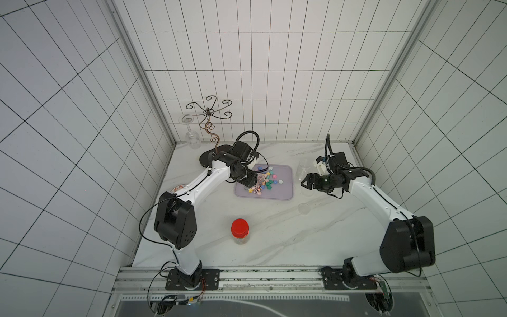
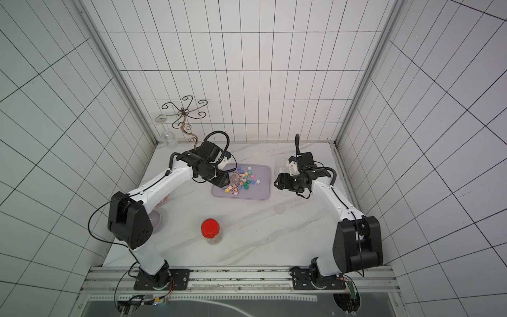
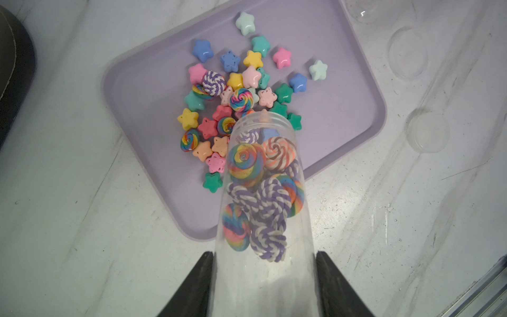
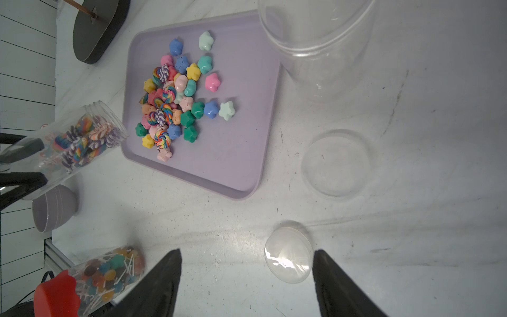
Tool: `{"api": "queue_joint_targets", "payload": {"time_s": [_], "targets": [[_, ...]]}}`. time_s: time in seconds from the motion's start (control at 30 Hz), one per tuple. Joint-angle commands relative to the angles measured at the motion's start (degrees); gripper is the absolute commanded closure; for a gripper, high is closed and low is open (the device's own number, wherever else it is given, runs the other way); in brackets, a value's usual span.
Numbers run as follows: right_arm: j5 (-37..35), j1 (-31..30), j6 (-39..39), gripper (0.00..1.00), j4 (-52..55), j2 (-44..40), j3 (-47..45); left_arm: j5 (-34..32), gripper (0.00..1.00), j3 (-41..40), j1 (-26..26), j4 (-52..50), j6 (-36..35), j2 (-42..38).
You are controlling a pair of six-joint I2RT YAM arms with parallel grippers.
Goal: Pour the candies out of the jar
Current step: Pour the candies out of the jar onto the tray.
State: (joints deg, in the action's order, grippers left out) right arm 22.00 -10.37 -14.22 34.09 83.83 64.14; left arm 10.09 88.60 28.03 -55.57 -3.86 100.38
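My left gripper [image 3: 263, 254] is shut on a clear, lidless jar [image 3: 263, 192], one finger on each side of its body. The jar is tilted, with its mouth over the near corner of a lilac tray [image 3: 343, 96]. Candies [image 3: 236, 90], pastel and green stars with striped swirl rounds, lie heaped on the tray below the mouth. Several swirl rounds sit inside the jar. In the right wrist view the jar [image 4: 79, 140] leans at the tray's [image 4: 233, 153] edge, beside the candies [image 4: 175, 101]. My right gripper [image 4: 247, 251] hangs open over the table to the right of the tray [image 1: 282, 189], holding nothing.
A small clear lid [image 4: 288, 252] lies by one right finger, a wider clear lid [image 4: 336, 163] beyond it. A big empty clear jar [image 4: 315, 41] stands right of the tray. A red-lidded jar of lollipops [image 1: 240, 230] stands in front. A lilac bowl [image 4: 52, 207] and a scrolled metal stand [image 1: 210, 115] are at the left.
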Motion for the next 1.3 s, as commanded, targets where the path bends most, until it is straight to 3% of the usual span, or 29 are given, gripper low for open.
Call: {"api": "queue_joint_targets", "payload": {"time_s": [0.0,0.17,0.37,0.6,0.8,1.03,1.13,1.27], "targets": [[0.94,0.61,0.66,0.23,-0.52,0.79,4.03,-0.91,0.71,-2.20,-3.24,2.63,0.68,-2.98],[1.41,0.70,1.03,0.23,-0.69,1.29,4.20,-0.93,0.71,-2.10,-4.53,1.53,0.08,-2.24],[2.25,0.70,1.36,0.23,-1.13,1.60,3.98,-4.46,0.71,0.17,1.86,0.61,0.93,-1.23],[1.99,1.49,2.26,0.23,-1.04,0.82,3.36,-3.00,0.71,-3.33,-2.76,3.01,2.21,-3.16],[2.41,1.93,2.19,0.23,-1.13,0.08,2.92,-2.61,0.71,-2.12,1.10,2.48,2.18,-4.06],[2.00,2.27,2.09,0.23,-1.01,-1.68,1.45,-4.77,0.71,-4.06,-2.01,2.82,1.57,-3.70],[2.00,2.29,1.91,0.23,-1.05,-2.68,0.81,-2.68,0.71,-3.12,0.59,2.00,1.55,-2.97],[1.51,2.28,1.92,0.23,-1.13,-3.86,0.00,-6.91,0.71,-1.70,3.55,2.28,1.75,-5.21]]}}
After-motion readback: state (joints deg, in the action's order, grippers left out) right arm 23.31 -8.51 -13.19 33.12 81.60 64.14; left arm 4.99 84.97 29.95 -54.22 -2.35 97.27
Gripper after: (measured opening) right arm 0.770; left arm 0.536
